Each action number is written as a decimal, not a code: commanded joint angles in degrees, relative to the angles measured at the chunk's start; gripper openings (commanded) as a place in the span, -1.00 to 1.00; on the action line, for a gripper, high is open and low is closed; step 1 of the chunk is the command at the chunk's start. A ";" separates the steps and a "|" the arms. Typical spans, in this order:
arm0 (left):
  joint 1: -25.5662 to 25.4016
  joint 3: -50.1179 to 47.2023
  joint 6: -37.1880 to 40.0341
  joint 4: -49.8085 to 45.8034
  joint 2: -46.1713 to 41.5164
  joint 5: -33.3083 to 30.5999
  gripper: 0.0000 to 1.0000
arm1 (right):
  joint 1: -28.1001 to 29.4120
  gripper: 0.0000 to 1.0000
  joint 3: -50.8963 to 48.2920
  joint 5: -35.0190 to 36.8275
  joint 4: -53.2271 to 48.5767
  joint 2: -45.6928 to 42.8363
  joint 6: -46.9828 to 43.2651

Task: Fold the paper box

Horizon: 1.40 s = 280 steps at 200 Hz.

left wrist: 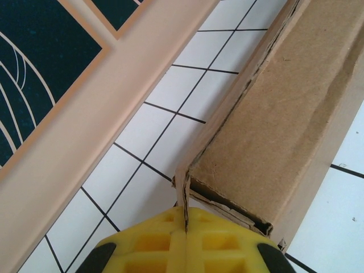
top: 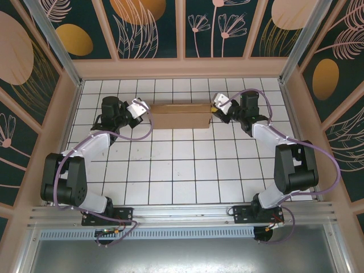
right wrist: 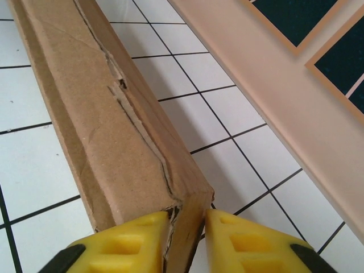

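From above, one paper box (top: pixel 181 115) is seen standing on a long narrow side on the white-tiled tabletop (top: pixel 182 170), far from the arm bases and near the back wall (top: pixel 182 68). Two arms are counted, one at each end of the box. The left fingers (top: pixel 141 110) are met at its left end and the right fingers (top: pixel 215 106) at its right end. Dark painted panels (top: pixel 151 28) are seen above the wall.

In the left wrist view, what cannot be made out from above is shown: the yellow left fingers (left wrist: pixel 148 247) are pressed together on a thin upright cardboard edge of the paper box (left wrist: pixel 284 114), whose end flap is seen slightly gaping. The pale wall (left wrist: pixel 85 148) is seen just beside the box.

In the right wrist view, the right fingers (right wrist: pixel 131 239) are set narrowly, one on each side of an end wall of the paper box (right wrist: pixel 102 114), apparently pinching it. A rough, torn-looking seam is seen along the top, and the wall (right wrist: pixel 284 85) nearby.
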 commanded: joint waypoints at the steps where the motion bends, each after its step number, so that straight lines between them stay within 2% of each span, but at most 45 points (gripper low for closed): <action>1: -0.50 -0.06 -1.21 -0.41 -1.54 0.80 -1.00 | 0.76 -0.44 1.39 -0.30 1.23 -0.48 2.13; 40: -0.55 0.34 -1.74 -1.35 -0.86 0.18 -1.00 | 0.73 -0.42 1.38 0.58 1.40 -1.29 2.92; 88: -0.48 1.40 -1.74 -3.21 -0.11 0.62 -1.00 | 0.82 -0.56 0.89 1.48 2.94 -1.49 4.94; 107: -0.55 1.58 -1.74 -3.47 -0.12 0.56 -1.00 | 0.84 -0.69 1.19 1.56 3.09 -1.28 5.42; 128: -0.50 1.80 -1.96 -3.60 -0.21 0.55 -1.00 | 0.95 -1.00 1.74 2.04 2.64 -0.68 5.42; 144: -0.48 1.76 -2.43 -3.45 -0.33 0.69 -1.00 | 1.10 -1.00 1.82 2.14 2.63 -0.61 5.42; 165: -0.55 1.74 -3.73 -3.01 -0.67 0.77 -0.58 | 1.49 -1.00 2.15 2.55 2.25 -0.26 5.62; 178: -0.55 1.67 -4.15 -3.04 -1.08 1.26 -0.42 | 1.74 -1.00 2.45 2.86 1.78 -0.04 5.60; 189: -0.54 1.59 -4.75 -3.12 -1.51 1.31 -0.38 | 1.87 -1.00 2.62 2.96 1.41 0.18 5.61; 249: -0.50 0.56 -4.57 -2.90 -3.27 0.83 -0.41 | 2.06 -1.00 3.75 3.66 -0.24 1.40 6.12; 280: -0.55 0.73 -3.64 -3.86 -3.25 0.38 -0.63 | 2.08 -1.00 3.86 3.92 -0.24 1.84 6.39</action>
